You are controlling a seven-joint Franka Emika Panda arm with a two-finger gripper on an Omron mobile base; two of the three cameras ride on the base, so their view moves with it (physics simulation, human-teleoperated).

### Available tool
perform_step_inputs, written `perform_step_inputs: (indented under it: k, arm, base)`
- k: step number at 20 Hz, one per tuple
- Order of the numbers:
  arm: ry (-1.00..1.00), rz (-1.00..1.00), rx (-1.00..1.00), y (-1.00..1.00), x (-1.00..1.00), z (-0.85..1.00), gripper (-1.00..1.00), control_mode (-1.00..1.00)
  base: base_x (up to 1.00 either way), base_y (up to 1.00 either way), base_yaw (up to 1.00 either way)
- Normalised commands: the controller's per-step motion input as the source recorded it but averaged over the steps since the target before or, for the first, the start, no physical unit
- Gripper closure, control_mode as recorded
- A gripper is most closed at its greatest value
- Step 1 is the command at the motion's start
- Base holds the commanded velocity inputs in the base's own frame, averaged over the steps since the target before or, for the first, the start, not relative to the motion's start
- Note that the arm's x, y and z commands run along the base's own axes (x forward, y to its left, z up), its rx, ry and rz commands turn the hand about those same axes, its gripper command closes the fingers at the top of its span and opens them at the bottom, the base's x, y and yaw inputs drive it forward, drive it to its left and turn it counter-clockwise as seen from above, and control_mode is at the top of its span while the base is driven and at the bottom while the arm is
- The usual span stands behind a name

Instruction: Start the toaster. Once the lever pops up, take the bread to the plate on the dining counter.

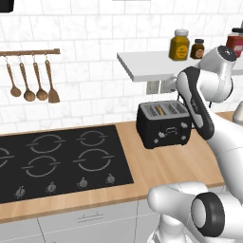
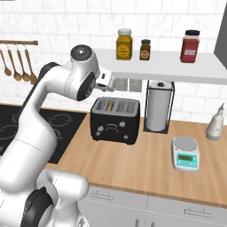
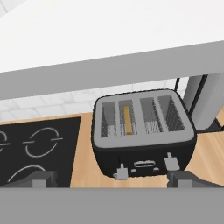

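On the table (image 1: 156, 166), right of the hob (image 1: 57, 159), stands the toaster (image 1: 163, 124), bread (image 1: 160, 110) in its second slot. From the right, it sits left of a paper-towel roll (image 2: 158, 106). Seen from the hand, the pincer (image 3: 111, 179) hovers wide open above the toaster's front.

The black boxy four-slot toaster (image 2: 115, 120) stands on the light-wood worktop (image 2: 146, 164), right of the black hob (image 1: 57, 161), left of the paper-towel holder (image 2: 159, 107); the brown bread slice (image 3: 127, 119) sits in its second slot.
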Motion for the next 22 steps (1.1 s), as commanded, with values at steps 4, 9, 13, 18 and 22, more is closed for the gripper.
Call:
perform_step_inputs:
  k: [4,9,13,18,22]
  arm:
    - [0.00,0.00,0.00,0.00,0.00,0.00,-1.00,-1.00]
    - [0.00,0.00,0.00,0.00,0.00,0.00,-1.00,-1.00]
    - [0.00,0.00,0.00,0.00,0.00,0.00,-1.00,-1.00]
    - [0.00,0.00,0.00,0.00,0.00,0.00,-1.00,-1.00]
    - [0.00,0.00,0.00,0.00,0.00,0.00,-1.00,-1.00]
  base:
    - [0.00,0.00,0.00]
    - [0.00,0.00,0.00]
    - [0.00,0.00,0.00]
    - [0.00,0.00,0.00]
    - [0.00,0.00,0.00]
